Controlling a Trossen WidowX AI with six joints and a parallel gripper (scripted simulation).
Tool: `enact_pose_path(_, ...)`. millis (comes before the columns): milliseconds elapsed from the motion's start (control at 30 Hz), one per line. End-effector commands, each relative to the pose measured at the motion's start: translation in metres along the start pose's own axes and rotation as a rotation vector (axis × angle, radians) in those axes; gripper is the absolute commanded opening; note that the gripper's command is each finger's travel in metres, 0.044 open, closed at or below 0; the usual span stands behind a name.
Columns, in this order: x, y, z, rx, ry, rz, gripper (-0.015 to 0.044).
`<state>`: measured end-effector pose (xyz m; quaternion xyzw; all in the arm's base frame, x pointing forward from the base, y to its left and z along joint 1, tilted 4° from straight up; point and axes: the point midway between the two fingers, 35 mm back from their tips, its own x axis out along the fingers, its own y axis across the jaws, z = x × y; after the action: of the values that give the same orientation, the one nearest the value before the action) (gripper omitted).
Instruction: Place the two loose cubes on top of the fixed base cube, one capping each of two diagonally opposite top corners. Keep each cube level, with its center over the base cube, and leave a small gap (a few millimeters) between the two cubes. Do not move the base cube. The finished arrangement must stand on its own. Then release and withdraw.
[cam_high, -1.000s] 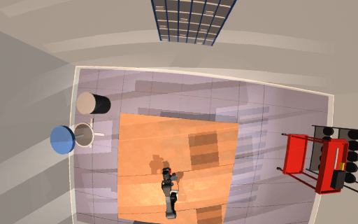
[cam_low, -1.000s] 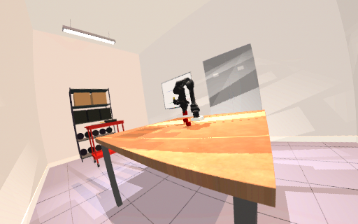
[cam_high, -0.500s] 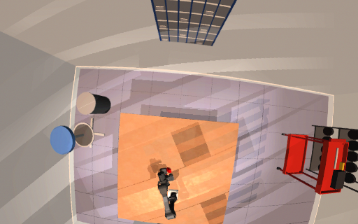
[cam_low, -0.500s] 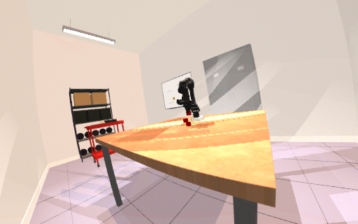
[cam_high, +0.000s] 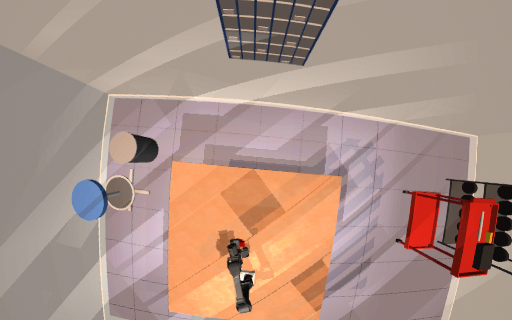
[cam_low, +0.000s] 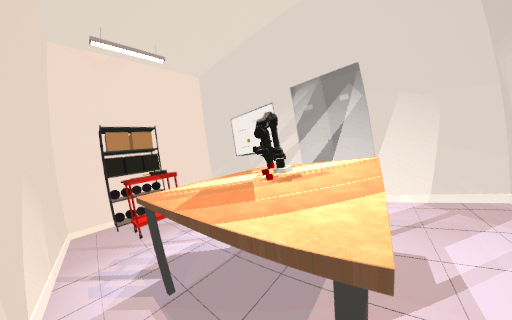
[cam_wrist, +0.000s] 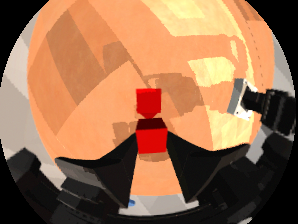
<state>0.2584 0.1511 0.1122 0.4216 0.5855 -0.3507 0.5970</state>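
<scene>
My gripper (cam_wrist: 150, 133) is shut on a red cube (cam_wrist: 151, 140) (cam_low: 271, 165), held between the fingertips. A second red cube (cam_wrist: 148, 101) (cam_low: 265, 172) sits just ahead of the held cube in the wrist view. In the exterior view it rests on the red base cube (cam_low: 269, 177), offset to one side, and the held cube is slightly above it on the other side. The base cube is mostly hidden in the wrist view. In the top view only a red patch shows beside the gripper, so the cubes cannot be told apart there.
The wooden table (cam_high: 200, 210) (cam_low: 320, 215) carries the arm, whose white base plate (cam_high: 247, 276) (cam_low: 283, 170) stands close to the cubes. The arm's base also shows at the right in the wrist view. A red cart, a shelf and a blue stool stand off the table.
</scene>
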Motion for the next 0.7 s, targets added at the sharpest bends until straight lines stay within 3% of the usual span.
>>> enact_pose_path(0, 0.002, -0.001, 0.0, 0.006, 0.003, -0.006, 0.0105)
enact_pose_path(667, 0.032, 0.0, -0.001, -0.057, -0.038, -0.003, 0.0105)
